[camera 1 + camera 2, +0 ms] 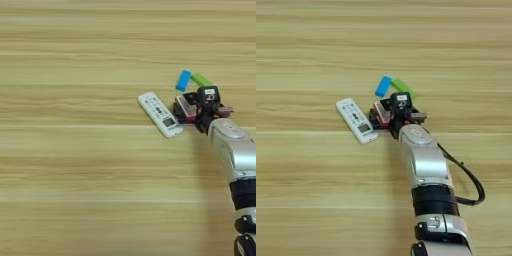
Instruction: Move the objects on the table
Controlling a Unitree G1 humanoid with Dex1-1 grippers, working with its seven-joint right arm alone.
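Tabletop [75, 175] holds blue block [183, 80] pointing diagonally.

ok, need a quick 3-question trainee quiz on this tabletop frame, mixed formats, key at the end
1. True or false: the blue block and the green block lie on opposite sides of the white remote.
2. Multiple choice: the right gripper is closest to which item? A) white remote's far end B) blue block C) bare table
3. Fill in: the silver forearm enters from the picture's ____ edge in the right eye view.

Key: 1 false; 2 C; 3 bottom.
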